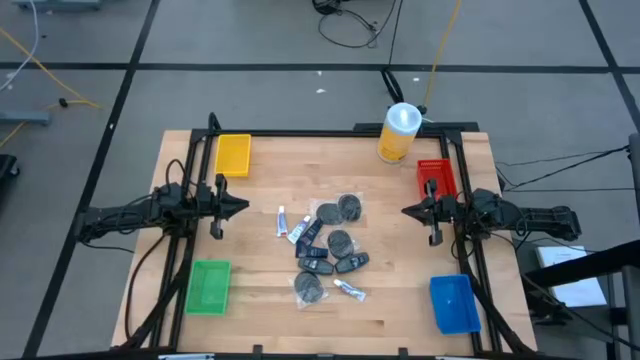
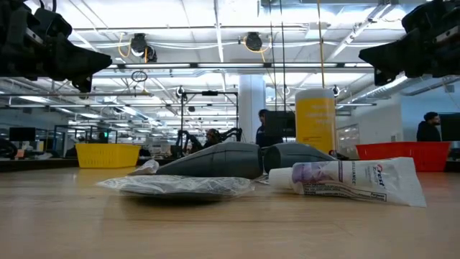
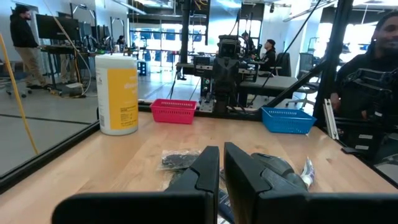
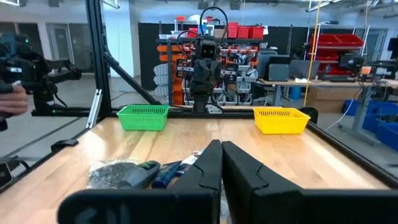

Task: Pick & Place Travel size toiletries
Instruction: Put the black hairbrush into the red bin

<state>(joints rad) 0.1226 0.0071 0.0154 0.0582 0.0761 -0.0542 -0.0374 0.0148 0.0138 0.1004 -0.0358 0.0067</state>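
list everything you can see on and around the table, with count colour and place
toiletries: about a dozen, white tubes, dark grey wrapped discs, black packs; heaped at table centre
canister: one, yellow with white top; far edge, right of centre
yellow tray: one; far left corner
red tray: one; far right, beside the right arm
green tray: one; near left corner
blue tray: one; near right corner
table: one, light wood
people: several, beyond the table in the wrist and low views
left end effector: dark, shut, left of the heap, above the table
right end effector: dark, shut, right of the heap, above the table
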